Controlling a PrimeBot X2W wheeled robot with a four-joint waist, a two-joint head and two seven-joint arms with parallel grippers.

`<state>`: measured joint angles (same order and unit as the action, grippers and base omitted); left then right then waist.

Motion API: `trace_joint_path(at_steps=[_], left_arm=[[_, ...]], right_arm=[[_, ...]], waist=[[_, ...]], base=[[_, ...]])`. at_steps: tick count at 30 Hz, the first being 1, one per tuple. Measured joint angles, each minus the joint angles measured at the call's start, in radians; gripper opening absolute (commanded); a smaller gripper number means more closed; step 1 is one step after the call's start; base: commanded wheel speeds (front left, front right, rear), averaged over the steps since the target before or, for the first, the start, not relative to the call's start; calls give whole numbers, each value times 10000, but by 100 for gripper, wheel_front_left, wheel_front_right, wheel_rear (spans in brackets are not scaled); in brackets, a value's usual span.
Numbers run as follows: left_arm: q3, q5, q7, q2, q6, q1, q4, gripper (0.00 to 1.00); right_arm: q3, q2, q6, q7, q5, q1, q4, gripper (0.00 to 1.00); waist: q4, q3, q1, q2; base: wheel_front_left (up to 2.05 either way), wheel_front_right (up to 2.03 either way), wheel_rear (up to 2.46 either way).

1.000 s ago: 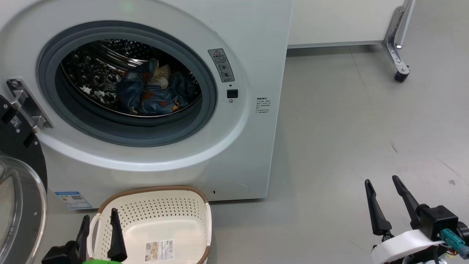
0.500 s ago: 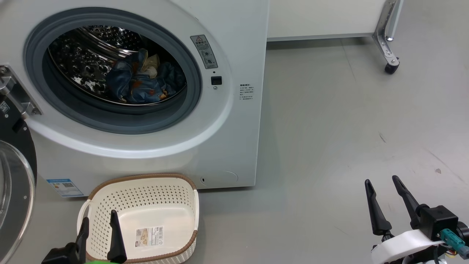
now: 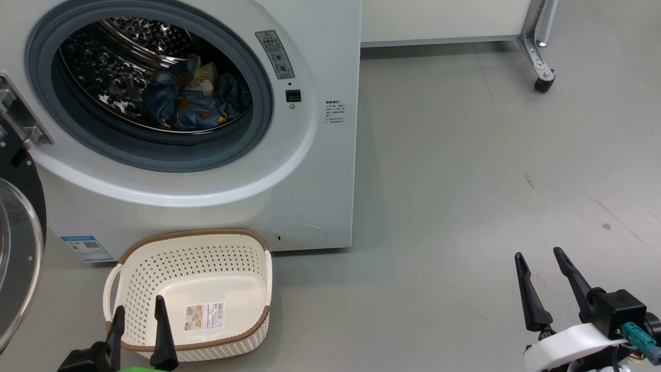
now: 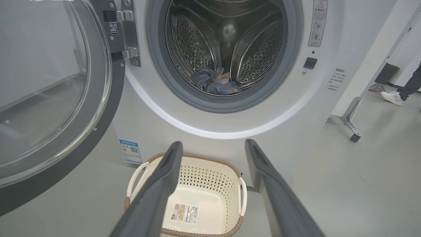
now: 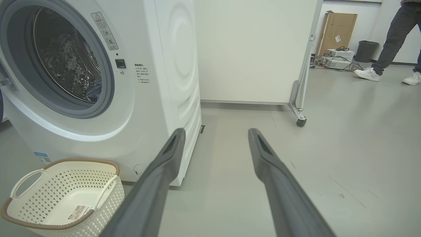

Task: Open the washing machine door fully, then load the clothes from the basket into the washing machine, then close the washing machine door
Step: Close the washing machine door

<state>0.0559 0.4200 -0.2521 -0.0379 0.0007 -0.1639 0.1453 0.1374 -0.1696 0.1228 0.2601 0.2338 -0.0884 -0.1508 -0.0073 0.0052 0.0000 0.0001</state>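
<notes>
Big white front-loading washing machine (image 3: 320,170), its round black-rimmed glass door (image 4: 107,108) swung wide. Blue printed clothes (image 3: 191,101) lie in the steel drum (image 3: 103,67). The cream perforated plastic basket (image 3: 196,232) stands just before it. Left gripper (image 3: 139,305) and right gripper (image 3: 538,253) are spread wide, holding nothing.

Long black tapered jaws; white wrist shell (image 3: 565,339); black block (image 3: 619,310); teal connector (image 3: 636,335).

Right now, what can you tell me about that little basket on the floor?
It's a small cream-white basket, plastic by the look, with perforated walls, a brown woven-look rim and a looped handle at each end. It stands upright and empty on the grey floor, close before the washing machine, only a label sticker on its bottom.
</notes>
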Motion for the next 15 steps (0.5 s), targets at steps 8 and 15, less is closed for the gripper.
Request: trace_joint_path(at_steps=[8, 15], left_arm=[[-2, 0, 0, 0, 4, 0, 0, 100], [-10, 0, 0, 0, 6, 1, 0, 100]], right_arm=[[0, 36, 0, 0, 0, 0, 0, 100], [-23, 38, 0, 0, 0, 1, 0, 100]], waist=[[-15, 49, 0, 0], [5, 54, 0, 0]], base=[[-13, 13, 0], [0, 0, 0]])
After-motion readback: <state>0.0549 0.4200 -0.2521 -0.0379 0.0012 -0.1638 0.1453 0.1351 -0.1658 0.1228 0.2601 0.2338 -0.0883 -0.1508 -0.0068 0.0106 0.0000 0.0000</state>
